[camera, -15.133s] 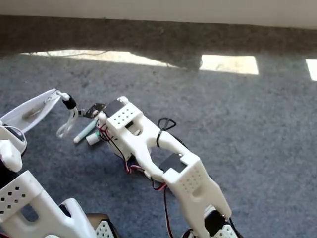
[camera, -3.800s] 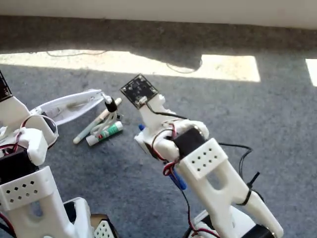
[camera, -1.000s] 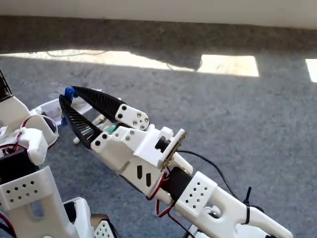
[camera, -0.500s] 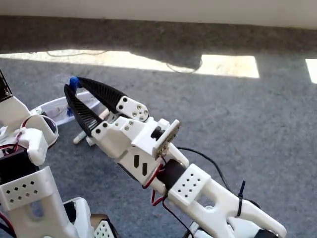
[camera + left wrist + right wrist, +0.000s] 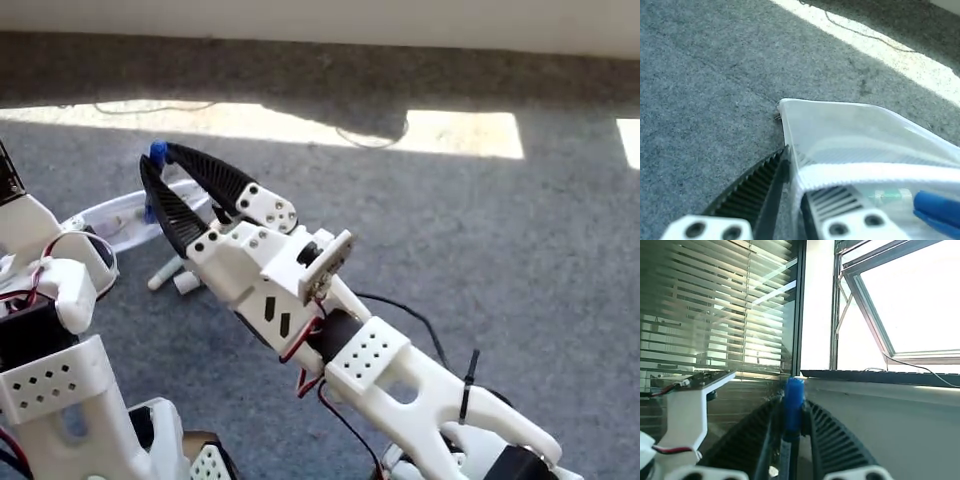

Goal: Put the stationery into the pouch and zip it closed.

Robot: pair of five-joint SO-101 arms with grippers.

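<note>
Blue pen (image 5: pixel 157 152) mostly behind fingers (image 5: pixel 205 180)

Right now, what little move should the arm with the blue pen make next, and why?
Probably ease the blue pen down into the pouch. The right arm's jaws are shut on the pen, its lower end is inside the pouch, and the left arm's jaws grip the pouch's edge.

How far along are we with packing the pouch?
Done: the left pincer holds the pouch by its edge. In hand: the right pincer grips a blue pen upright at the pouch. Left: release it inside, add the two white sticks from the carpet, then zip.
</note>
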